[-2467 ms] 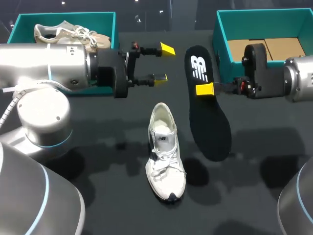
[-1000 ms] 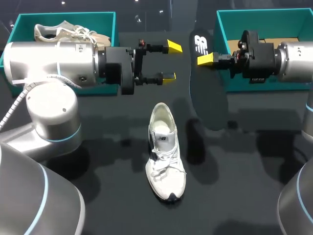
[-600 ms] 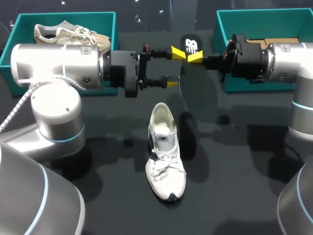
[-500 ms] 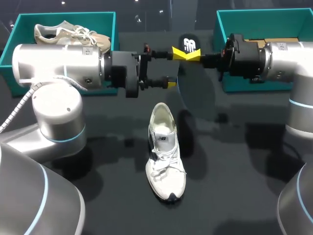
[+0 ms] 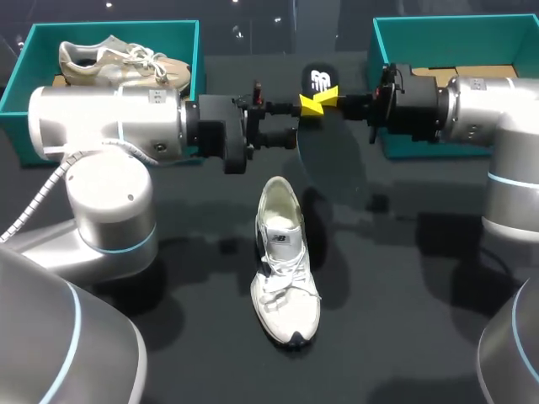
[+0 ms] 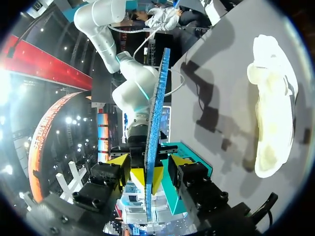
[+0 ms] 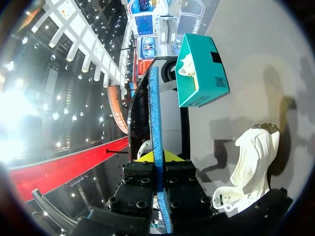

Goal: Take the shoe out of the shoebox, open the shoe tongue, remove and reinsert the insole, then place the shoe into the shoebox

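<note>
Black foam on one face and blue on the other, the flat insole (image 5: 331, 156) hangs clear of the dark table (image 5: 404, 320), held on its edge between our two arms. The end with the white logo is the one farthest from us.

Our right gripper (image 5: 324, 99) is clamped on it: in the right wrist view both yellow-tipped fingers press the thin sheet from either side, with no gap left.

Our left gripper (image 5: 301, 119) meets it head-on from the other side. Its fingers stand parted, and in the left wrist view they straddle the insole's edge with space on both sides, so it has hold of nothing. The yellow tips of the two grippers nearly touch in the head view.

Below them the white lace-up sneaker (image 5: 285, 261) stands upright on the table, toe towards us and its opening under the insole. It is well apart from both boxes.

The teal shoebox at our left (image 5: 109, 25) holds a beige sneaker (image 5: 118, 59). The teal shoebox at our right (image 5: 455, 29) shows only a brown cardboard sheet (image 5: 493, 71) on its floor.
</note>
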Robot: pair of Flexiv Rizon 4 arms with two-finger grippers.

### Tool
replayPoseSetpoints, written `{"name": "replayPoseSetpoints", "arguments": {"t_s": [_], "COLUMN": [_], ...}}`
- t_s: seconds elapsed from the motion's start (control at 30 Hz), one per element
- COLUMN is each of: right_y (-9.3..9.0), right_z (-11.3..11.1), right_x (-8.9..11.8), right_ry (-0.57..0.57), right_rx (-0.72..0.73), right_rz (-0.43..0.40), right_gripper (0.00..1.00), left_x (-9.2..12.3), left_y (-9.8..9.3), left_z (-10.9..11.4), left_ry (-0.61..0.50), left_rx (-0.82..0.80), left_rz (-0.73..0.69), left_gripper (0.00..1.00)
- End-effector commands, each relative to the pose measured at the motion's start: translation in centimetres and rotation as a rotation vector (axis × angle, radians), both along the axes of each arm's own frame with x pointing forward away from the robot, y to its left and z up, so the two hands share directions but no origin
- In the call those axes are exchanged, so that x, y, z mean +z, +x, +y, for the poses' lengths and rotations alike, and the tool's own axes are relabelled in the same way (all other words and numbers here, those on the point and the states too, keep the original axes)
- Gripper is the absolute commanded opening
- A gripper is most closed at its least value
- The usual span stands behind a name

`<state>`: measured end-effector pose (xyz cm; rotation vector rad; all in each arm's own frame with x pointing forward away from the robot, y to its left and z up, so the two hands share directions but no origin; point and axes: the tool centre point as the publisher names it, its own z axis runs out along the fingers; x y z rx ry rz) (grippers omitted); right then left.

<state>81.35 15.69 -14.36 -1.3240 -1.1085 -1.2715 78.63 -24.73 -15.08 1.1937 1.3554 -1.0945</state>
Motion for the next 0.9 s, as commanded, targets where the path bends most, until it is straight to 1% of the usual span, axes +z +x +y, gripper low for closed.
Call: {"name": "replayPoseSetpoints", "arguments": {"t_s": [0.03, 0.13, 0.2, 0.3, 0.33, 0.37, 0.4, 0.5, 0.57, 0.6, 0.77, 0.8, 0.83, 0.87, 0.9], "right_y": [-0.2, -0.3, -0.2, -0.1, -0.1, -0.1, -0.1, 0.0, 0.0, 0.0, 0.0, -0.1, -0.2, -0.3, -0.5], "right_z": [0.4, 0.6, 0.7, 0.8, 0.8, 0.8, 0.8, 0.9, 1.0, 1.0, 1.1, 1.1, 1.0, 0.9, 0.8], "right_x": [-0.1, -0.2, -0.2, -0.2, -0.2, -0.2, -0.2, -0.2, -0.2, -0.3, -0.4, -0.4, -0.4, -0.4, -0.3], "right_ry": [-0.001, 0.003, 0.005, 0.007, 0.007, 0.008, 0.008, 0.01, 0.011, 0.011, 0.018, 0.02, 0.021, 0.024, 0.026], "right_rx": [-0.008, -0.007, -0.004, -0.001, 0.0, 0.001, 0.002, 0.005, 0.006, 0.007, 0.008, 0.008, 0.007, 0.006, 0.005], "right_rz": [0.007, 0.012, 0.013, 0.014, 0.015, 0.015, 0.015, 0.016, 0.017, 0.017, 0.024, 0.024, 0.025, 0.024, 0.023], "right_gripper": [0.0, 0.0, 0.0, 0.0, 0.0, 0.0, 0.0, 0.0, 0.0, 0.0, 0.0, 0.2, 0.47, 1.0, 1.0], "left_x": [-0.1, -0.1, -0.2, -0.2, -0.2, -0.2, -0.3, -0.4, -0.4, -0.5, -0.5, -0.5, -0.4, -0.3, -0.2], "left_y": [0.0, 0.0, 0.0, -0.1, -0.1, -0.2, -0.3, -0.4, -0.4, -0.4, -0.5, -0.5, -0.5, -0.4, -0.4], "left_z": [-0.6, -0.7, -0.7, -0.7, -0.7, -0.6, -0.6, -0.6, -0.5, -0.5, -0.3, -0.2, 0.0, 0.2, 0.6], "left_ry": [-0.004, -0.009, -0.011, -0.011, -0.01, -0.01, -0.008, -0.005, -0.004, -0.003, -0.001, -0.002, -0.003, -0.003, -0.004], "left_rx": [0.008, 0.01, 0.01, 0.007, 0.005, 0.002, 0.0, -0.004, -0.004, -0.004, -0.005, -0.003, 0.002, 0.008, 0.012], "left_rz": [-0.003, -0.003, -0.002, -0.002, -0.002, -0.002, -0.002, -0.002, -0.002, -0.001, -0.002, -0.003, -0.003, -0.004, -0.005], "left_gripper": [0.44, 0.42, 0.38, 0.29, 0.23, 0.21, 0.17, 0.12, 0.02, 0.0, 0.0, 0.0, 0.0, 0.0, 0.0]}}
